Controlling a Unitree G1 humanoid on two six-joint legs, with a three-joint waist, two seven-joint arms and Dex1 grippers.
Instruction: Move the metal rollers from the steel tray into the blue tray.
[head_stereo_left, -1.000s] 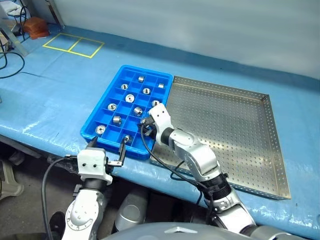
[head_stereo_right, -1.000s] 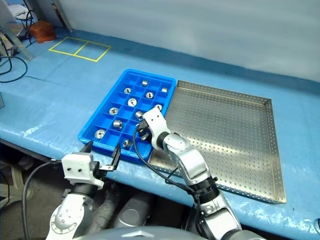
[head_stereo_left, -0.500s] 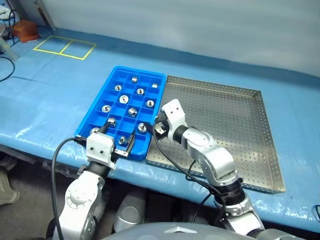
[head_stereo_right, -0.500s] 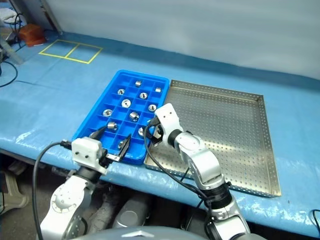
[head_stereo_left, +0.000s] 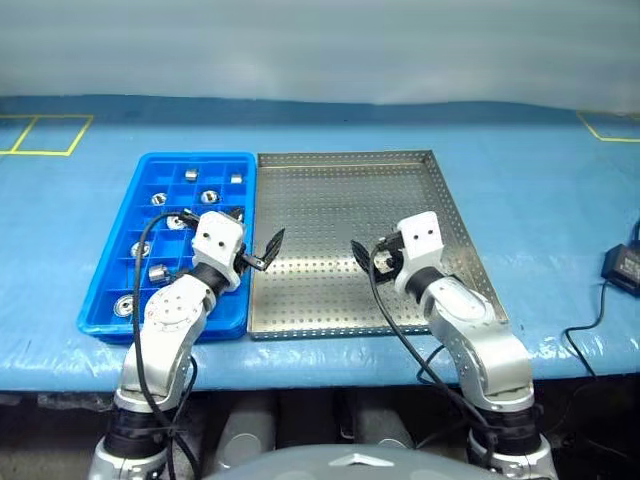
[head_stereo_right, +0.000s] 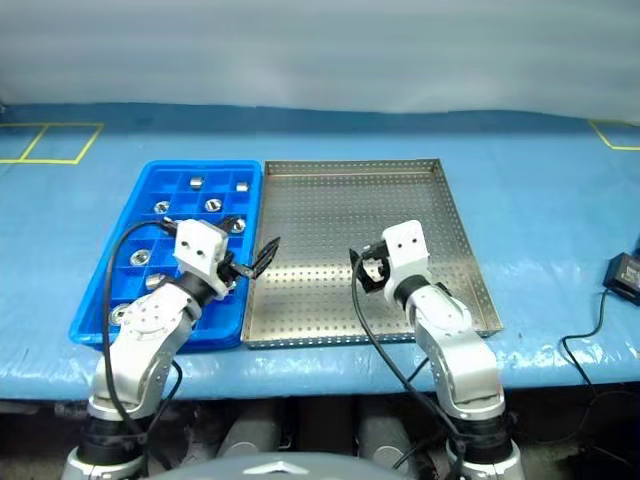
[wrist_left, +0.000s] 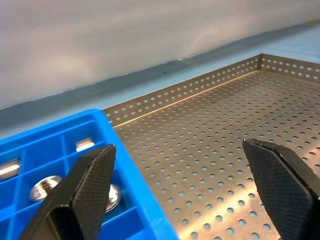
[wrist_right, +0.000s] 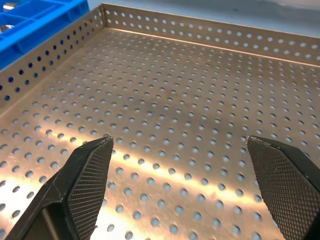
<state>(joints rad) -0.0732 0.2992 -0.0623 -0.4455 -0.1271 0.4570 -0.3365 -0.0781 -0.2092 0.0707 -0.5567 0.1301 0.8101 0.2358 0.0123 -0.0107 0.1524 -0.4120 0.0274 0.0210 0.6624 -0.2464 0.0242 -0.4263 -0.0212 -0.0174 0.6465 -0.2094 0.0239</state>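
Right end effector (head_stereo_left: 368, 258) is off the blue tray (head_stereo_left: 104, 286) now. A second ago it was reaching across into a near compartment there; now it hangs over the bare floor of the steel tray (head_stereo_left: 340, 215), fingers spread wide with nothing between them. That reads as a drop just made and the arm pulled back to its own side.

Left end effector (head_stereo_left: 256, 255) has come forward as well. It was down at the near edge of the tabletop (head_stereo_left: 540, 190); now it sits over the seam where the two trays meet, one finger above the blue rim, the other over the steel. Fingers spread, empty.

The whole view has swung too, so both trays now lie square ahead, blue on the left and steel on the right, touching along their long sides.

Farther out, the metal rollers (head_stereo_left: 185, 174) are all in the blue tray, scattered one to a compartment from the near-left corner to the far row. The left wrist view catches a few lying in compartments beside its finger.

And the steel tray? Nothing but holes, near edge to far rim, and the right wrist view shows the same bare floor. By my reckoning the job is finished: nothing left to fetch.
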